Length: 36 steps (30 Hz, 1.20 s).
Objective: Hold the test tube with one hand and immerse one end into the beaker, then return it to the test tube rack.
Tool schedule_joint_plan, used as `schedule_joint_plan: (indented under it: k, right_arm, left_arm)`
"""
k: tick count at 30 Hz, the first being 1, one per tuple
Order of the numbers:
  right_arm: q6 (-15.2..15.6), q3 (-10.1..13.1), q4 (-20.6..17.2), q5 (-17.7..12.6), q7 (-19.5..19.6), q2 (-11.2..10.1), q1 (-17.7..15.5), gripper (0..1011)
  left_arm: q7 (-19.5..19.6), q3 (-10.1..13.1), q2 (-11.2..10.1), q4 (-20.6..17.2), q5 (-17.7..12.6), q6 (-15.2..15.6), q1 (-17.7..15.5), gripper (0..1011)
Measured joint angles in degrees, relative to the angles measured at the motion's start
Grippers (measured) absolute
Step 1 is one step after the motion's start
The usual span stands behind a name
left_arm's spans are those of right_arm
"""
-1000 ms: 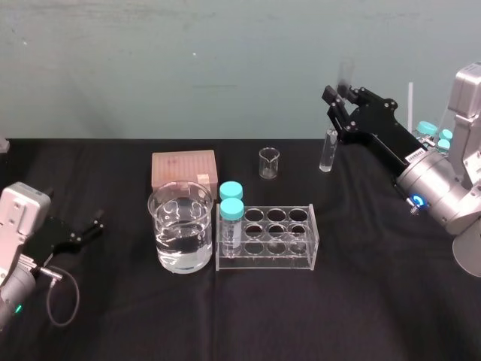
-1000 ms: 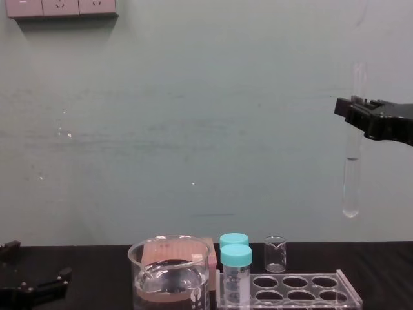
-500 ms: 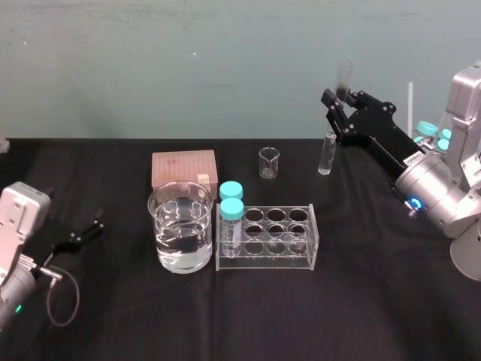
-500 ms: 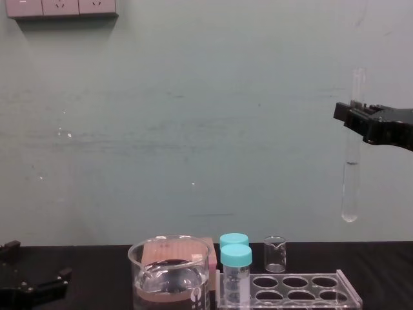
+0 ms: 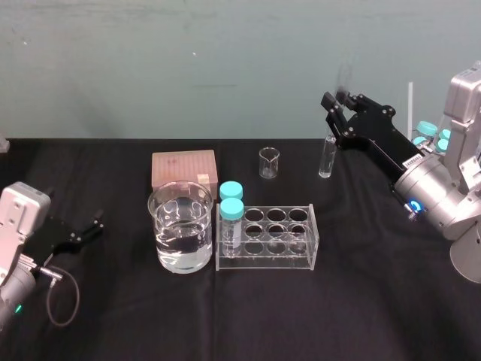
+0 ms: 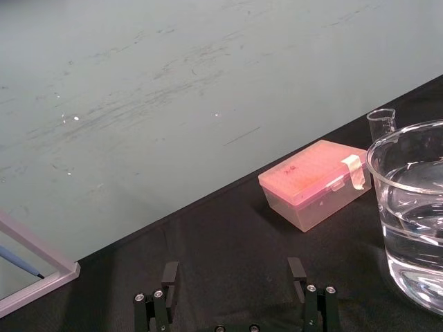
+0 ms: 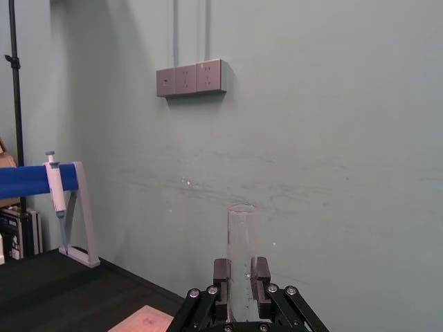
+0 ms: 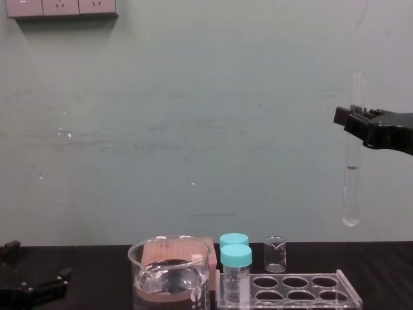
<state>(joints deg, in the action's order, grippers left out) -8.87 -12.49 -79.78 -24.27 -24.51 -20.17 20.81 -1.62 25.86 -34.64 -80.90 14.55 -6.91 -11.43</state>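
Two arms are flanking a black table [image 5: 361, 301]. At the table's left edge the left gripper [image 5: 83, 229] is resting low, its fingers [image 6: 169, 273] spread wide apart and holding nothing. To its right, a pink pipette-tip box [image 5: 184, 169] is sitting toward the back edge. Just in front of it the beaker [image 5: 180, 237] is standing, partly filled with clear liquid. Just beside the beaker, the test tube rack [image 5: 270, 237] is lying near the table's middle. Two teal-capped vials [image 5: 231, 207] are standing in the holes at its left end, on the side nearest the beaker. Behind the rack, a tiny beaker [image 5: 269, 162] is sitting near the back edge.

Farther right, the right gripper [image 5: 336, 113] is reaching in from the right side, high over the back of the table. Its fingers [image 7: 260, 271] are clamped on the upper part of the test tube [image 8: 352, 194]. The tube is hanging upright in the air, its open mouth poking above the fingers and its rounded bottom well clear of the table. It is well apart from the beaker, with the rack and the vials standing between them.
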Motion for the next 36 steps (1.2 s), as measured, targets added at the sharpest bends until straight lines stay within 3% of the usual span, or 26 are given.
schedule_joint_plan:
  k: [11, 19, 25, 36]
  right_arm:
    - [0.3, 0.2, -0.2, 0.2, 0.2, 0.0, -0.3, 226]
    - [-0.1, -1.5, 1.3, 0.1, -2.2, 0.8, 3.0, 226]
    - [-1.8, -5.1, 3.9, -1.0, -7.0, 2.7, 7.5, 226]
    - [-2.6, -11.7, 7.7, -3.8, -13.7, 6.6, 11.4, 226]
  left_arm:
    - [0.0, 0.0, 0.0, 0.0, 0.0, 0.0, 0.0, 1000]
    - [0.0, 0.0, 0.0, 0.0, 0.0, 0.0, 0.0, 1000]
    - [0.0, 0.0, 0.0, 0.0, 0.0, 0.0, 0.0, 1000]
    - [0.0, 0.0, 0.0, 0.0, 0.0, 0.0, 0.0, 1000]
